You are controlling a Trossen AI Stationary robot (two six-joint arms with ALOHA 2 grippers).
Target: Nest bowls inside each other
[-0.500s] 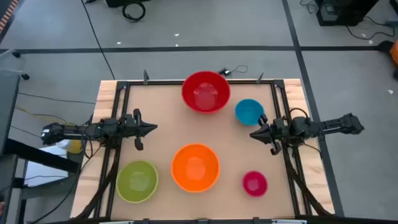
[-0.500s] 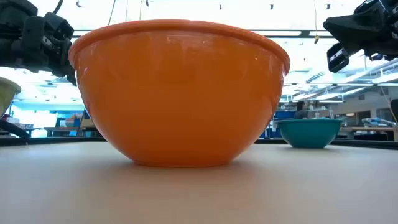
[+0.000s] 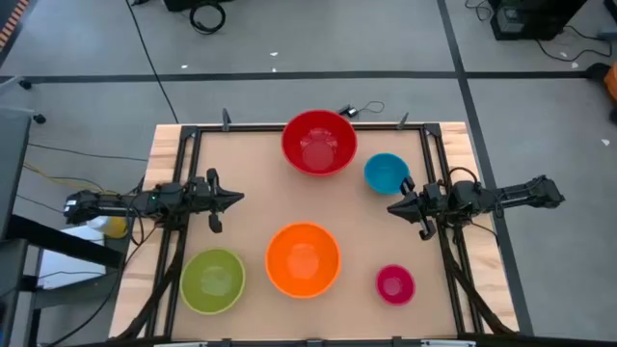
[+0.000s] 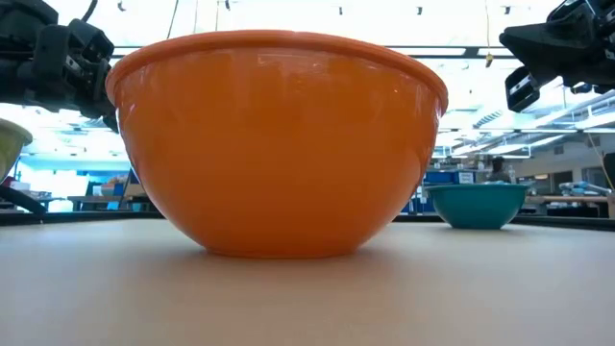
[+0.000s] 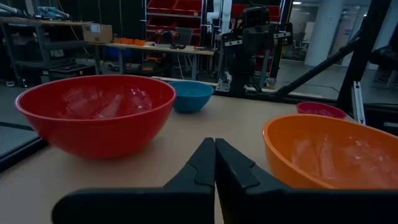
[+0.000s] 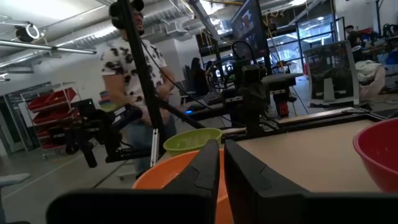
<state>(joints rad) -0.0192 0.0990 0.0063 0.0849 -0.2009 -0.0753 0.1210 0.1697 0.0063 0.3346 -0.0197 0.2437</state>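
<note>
Five bowls stand apart on their bases on the table: a big red bowl [image 3: 319, 142] at the far middle, a small blue bowl [image 3: 386, 173] to its right, an orange bowl [image 3: 303, 258] at the near middle, a green bowl [image 3: 213, 280] at the near left, a small magenta bowl [image 3: 394, 283] at the near right. My left gripper [image 3: 238, 199] hovers shut over the table's left side, pointing right. My right gripper [image 3: 391, 208] hovers shut over the right side, just near of the blue bowl, pointing left. Neither touches a bowl.
A dark metal frame [image 3: 431, 164] runs along the table's left, far and right edges. Open tabletop lies between the two grippers in the middle. A person [image 6: 140, 68] stands beyond the table's left side in the right wrist view.
</note>
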